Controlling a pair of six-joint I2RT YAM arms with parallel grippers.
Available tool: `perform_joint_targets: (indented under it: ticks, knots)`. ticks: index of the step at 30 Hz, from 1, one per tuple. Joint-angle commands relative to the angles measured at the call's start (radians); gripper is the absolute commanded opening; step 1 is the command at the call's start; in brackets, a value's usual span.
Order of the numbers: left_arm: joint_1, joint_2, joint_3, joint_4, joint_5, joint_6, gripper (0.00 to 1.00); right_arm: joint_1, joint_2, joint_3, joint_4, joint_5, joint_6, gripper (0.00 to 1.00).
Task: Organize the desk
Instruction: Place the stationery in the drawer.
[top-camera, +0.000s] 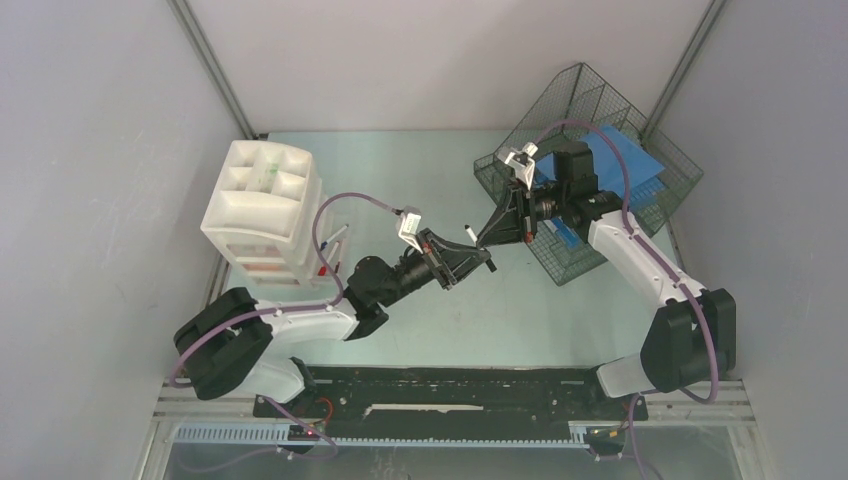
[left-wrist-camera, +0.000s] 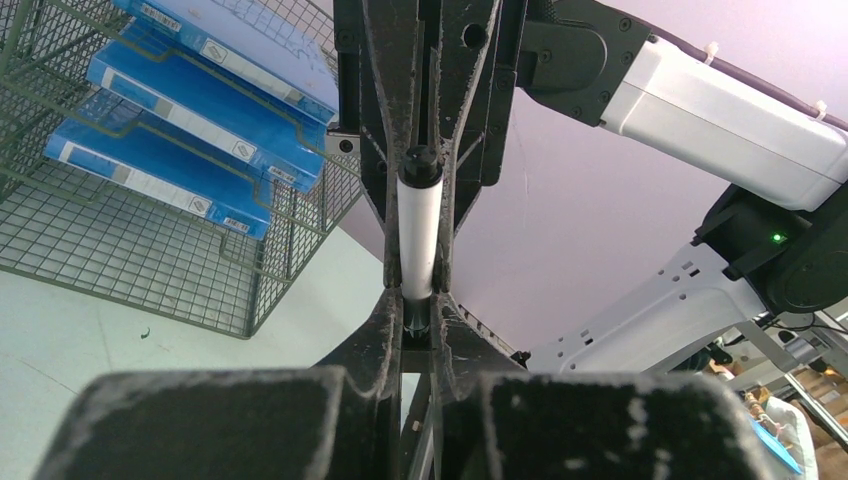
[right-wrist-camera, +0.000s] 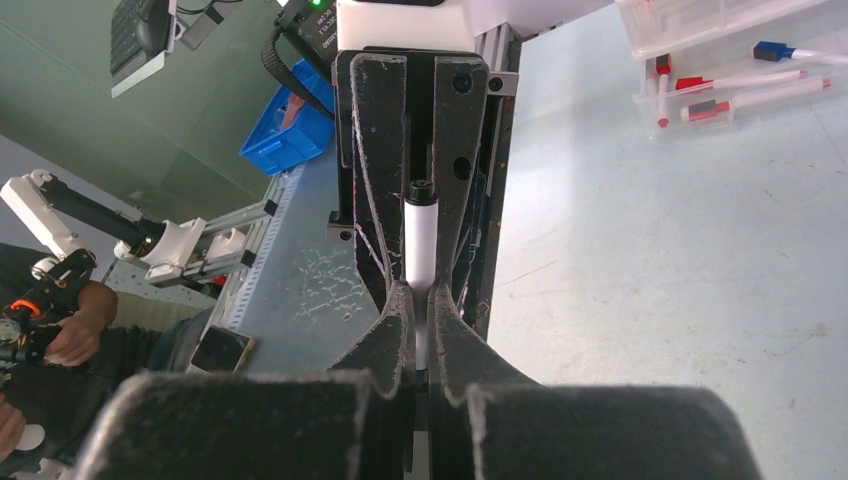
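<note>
Both grippers meet in mid-air above the pale mint-green desk (top-camera: 560, 320), facing each other tip to tip. A white marker with a black cap (top-camera: 470, 236) sits between them. In the left wrist view the marker (left-wrist-camera: 420, 235) stands upright, its lower black end pinched between my left gripper's (left-wrist-camera: 421, 305) fingertips and its upper end between the right gripper's fingers. In the right wrist view the marker (right-wrist-camera: 420, 240) is pinched at its lower end by my right gripper (right-wrist-camera: 421, 300). In the top view the left gripper (top-camera: 478, 262) comes from the lower left and the right gripper (top-camera: 488, 238) from the upper right.
A white plastic drawer unit (top-camera: 262, 210) stands at the left, with red and blue markers (right-wrist-camera: 740, 85) in its drawers. A tilted dark wire-mesh tray (top-camera: 600, 110) with blue folders (top-camera: 620, 165) stands at the back right. A black rail (top-camera: 450, 390) runs along the near edge.
</note>
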Motion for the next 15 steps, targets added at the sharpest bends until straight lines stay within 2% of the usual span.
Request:
perform_joint_targets:
  ticks: [1,8,11,15]
  knots:
    - [-0.002,0.010,0.018,0.026,0.015,-0.003,0.00,0.007,-0.029,0.004,-0.003,-0.023,-0.017,0.01]
    - [-0.002,-0.022,-0.031,0.024,-0.026,0.003,0.00,0.009,-0.032,0.005,-0.031,0.009,-0.043,0.40]
    - [0.000,-0.051,-0.055,0.005,-0.050,0.020,0.00,0.008,-0.033,0.004,-0.039,0.020,-0.054,0.51]
    - [-0.001,-0.101,-0.078,-0.069,-0.085,0.047,0.00,0.007,-0.034,0.004,-0.049,0.033,-0.062,0.57]
